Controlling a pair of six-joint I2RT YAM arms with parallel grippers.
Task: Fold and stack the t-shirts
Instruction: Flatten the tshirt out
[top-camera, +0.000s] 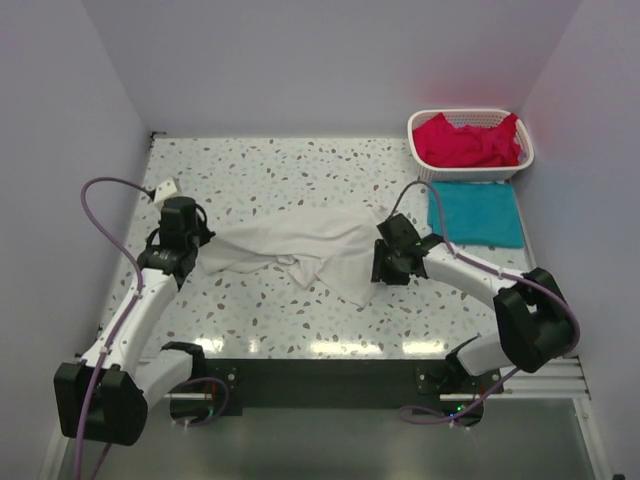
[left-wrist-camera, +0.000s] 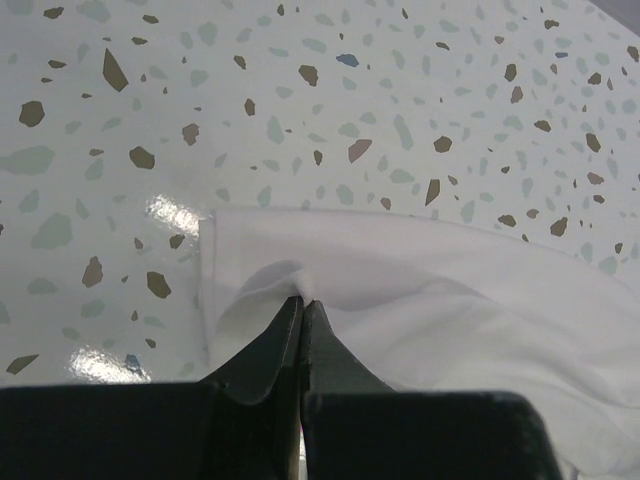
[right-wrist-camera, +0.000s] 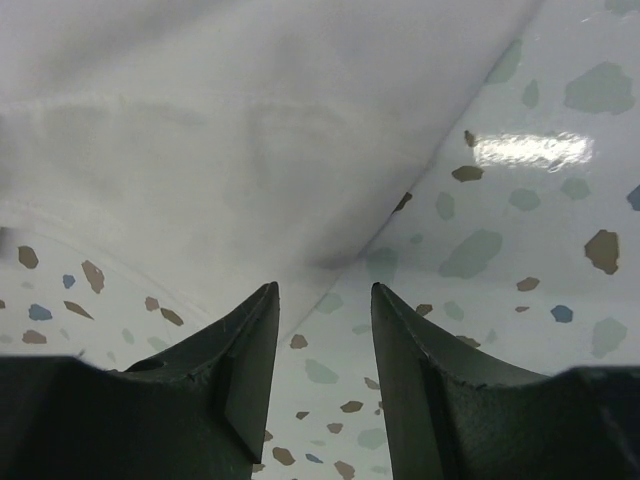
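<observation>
White t-shirt (top-camera: 300, 250): mid-table, rumpled, stretched left to right between the two arms, a loose fold trailing toward the near side. Lies on the speckled table (top-camera: 300, 180), its left end lifted.

Left gripper (top-camera: 200, 252): at the shirt's left end. Wrist view shows the fingers (left-wrist-camera: 280, 340) pressed together, a small peak of white fabric (left-wrist-camera: 420, 290) pinched at their tips (left-wrist-camera: 302, 305). Clenched on the cloth; hem puckers around the pinch.

Right gripper (top-camera: 382, 264): at the shirt's right end, low over the table. Wrist view shows the jaws parted (right-wrist-camera: 325, 300), speckled surface visible in the gap. The shirt's edge (right-wrist-camera: 250, 150) runs diagonally just ahead of the tips, closest to the left finger. Nothing grasped.

Teal t-shirt (top-camera: 475, 213): folded into a flat rectangle, far right, just near of the basket (top-camera: 480, 173).

Red-pink t-shirts (top-camera: 465, 142): heaped in the white lattice basket, far right corner.
</observation>
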